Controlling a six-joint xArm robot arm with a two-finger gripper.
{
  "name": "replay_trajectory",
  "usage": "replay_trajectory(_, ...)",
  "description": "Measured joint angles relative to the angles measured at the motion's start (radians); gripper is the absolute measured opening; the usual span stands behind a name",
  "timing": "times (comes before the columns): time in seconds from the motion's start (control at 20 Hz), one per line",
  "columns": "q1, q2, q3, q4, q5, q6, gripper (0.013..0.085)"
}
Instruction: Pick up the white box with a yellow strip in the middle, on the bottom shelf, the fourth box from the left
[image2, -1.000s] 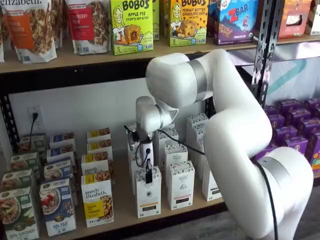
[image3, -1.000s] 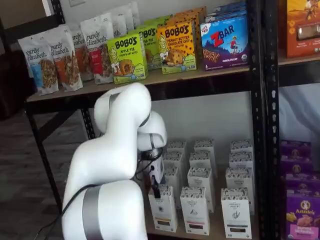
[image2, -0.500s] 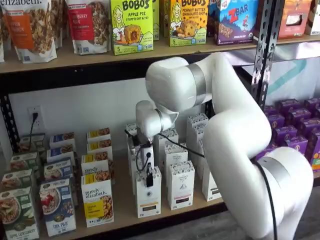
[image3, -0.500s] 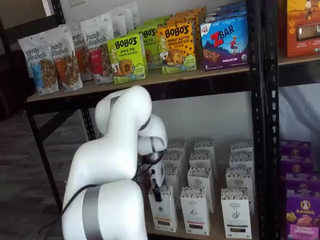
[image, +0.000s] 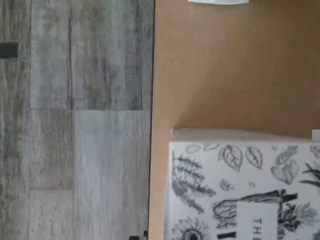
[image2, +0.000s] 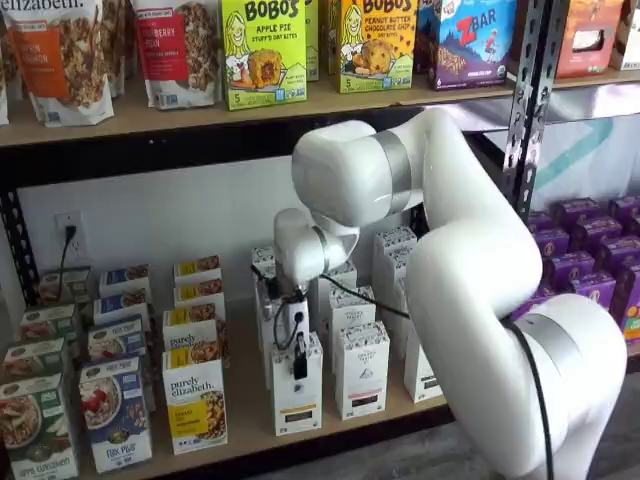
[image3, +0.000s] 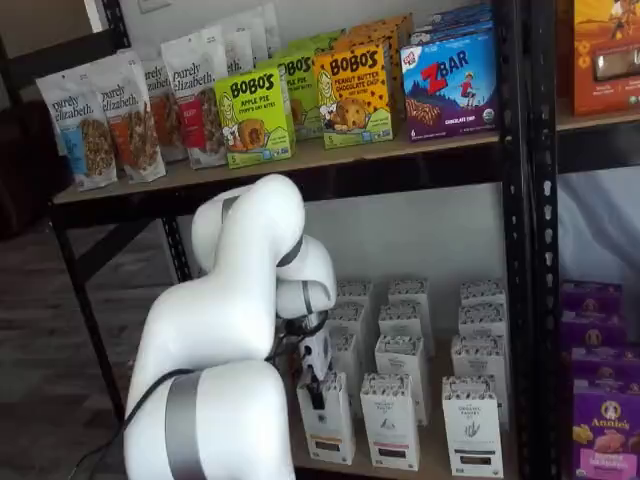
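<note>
Hand (image2: 298, 366) released, fingers spread wide. It hangs directly over the white box (image2: 297, 402). Box stands on the bottom shelf (image2: 250, 425), ungrasped.

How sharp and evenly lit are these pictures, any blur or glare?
Wrist view: soft focus, the white box top print slightly blurred, flat light. Both shelf views: evenly lit, no strong glare; small print on the white box stays unreadable, and the arm blocks part of the bottom shelf.

I stand in a mock shop: black metal racks (image2: 527, 90) with wooden boards (image2: 150, 118) carry rows of snack boxes (image2: 263, 52), granola bags (image3: 78, 120) and white cartons (image3: 389, 420), over grey plank flooring (image: 75, 125).
</note>
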Motion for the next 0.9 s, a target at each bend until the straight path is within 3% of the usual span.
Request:
replay_trajectory(0.65, 0.000, 0.004, 0.002, 0.055, -0.010, -0.045, 0.0850)
replay_trajectory(0.75, 0.002, 0.004, 0.001, 0.065, -0.008, -0.052, 0.0770)
replay_trajectory(0.9, 0.003, 0.004, 0.002, 0.063, -0.010, -0.049, 0.0730)
